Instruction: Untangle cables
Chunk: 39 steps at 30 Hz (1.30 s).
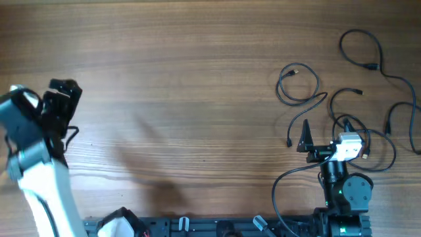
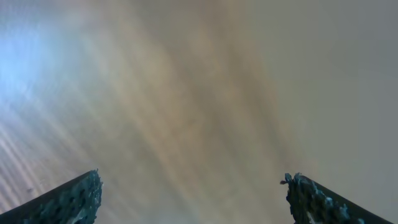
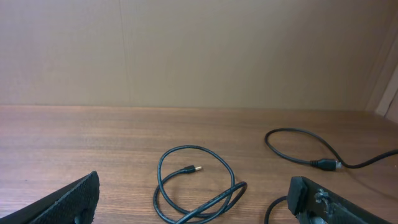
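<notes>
Several thin black cables lie separately at the right of the table. One coiled loop (image 1: pixel 299 85) is in front of my right gripper (image 1: pixel 306 137), and in the right wrist view the loop (image 3: pixel 163 186) with its gold plug lies between the open fingers (image 3: pixel 194 186), farther ahead. A second cable (image 1: pixel 362 49) loops at the far right; its plug end shows in the right wrist view (image 3: pixel 326 164). A third cable (image 1: pixel 378 141) lies on the table beneath my right gripper. My left gripper (image 1: pixel 64 92) is open and empty at the far left, and its wrist view (image 2: pixel 194 180) is blurred.
Thicker black wires (image 1: pixel 283 181) run from the right arm's base at the front edge. The wooden table (image 1: pixel 184 85) stretches between the two arms. A plain wall (image 3: pixel 199 50) stands behind the table.
</notes>
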Each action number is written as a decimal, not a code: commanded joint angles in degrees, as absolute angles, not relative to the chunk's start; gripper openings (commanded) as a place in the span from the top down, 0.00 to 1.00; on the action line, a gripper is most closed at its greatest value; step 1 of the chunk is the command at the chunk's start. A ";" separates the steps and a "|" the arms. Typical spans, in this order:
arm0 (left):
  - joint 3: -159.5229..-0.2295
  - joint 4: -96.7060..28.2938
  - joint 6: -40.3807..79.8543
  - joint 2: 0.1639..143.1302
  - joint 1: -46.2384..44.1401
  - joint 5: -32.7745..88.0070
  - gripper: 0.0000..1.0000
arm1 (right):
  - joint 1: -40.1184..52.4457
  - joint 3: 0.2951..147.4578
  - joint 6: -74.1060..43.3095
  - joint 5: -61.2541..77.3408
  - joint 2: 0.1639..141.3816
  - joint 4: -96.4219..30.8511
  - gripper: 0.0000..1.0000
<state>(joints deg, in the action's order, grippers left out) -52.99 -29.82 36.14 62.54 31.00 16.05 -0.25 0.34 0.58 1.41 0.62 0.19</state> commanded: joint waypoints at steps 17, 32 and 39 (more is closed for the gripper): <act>-41.39 -32.38 36.45 19.75 6.11 15.59 0.00 | 0.10 0.30 1.32 0.67 0.27 0.32 0.00; -21.41 -10.59 28.51 0.19 -0.38 5.89 0.00 | 0.10 0.30 1.34 0.67 0.27 0.32 0.00; -14.63 12.78 18.00 0.19 -2.61 5.65 0.00 | 0.08 0.30 1.34 0.69 0.27 0.30 0.00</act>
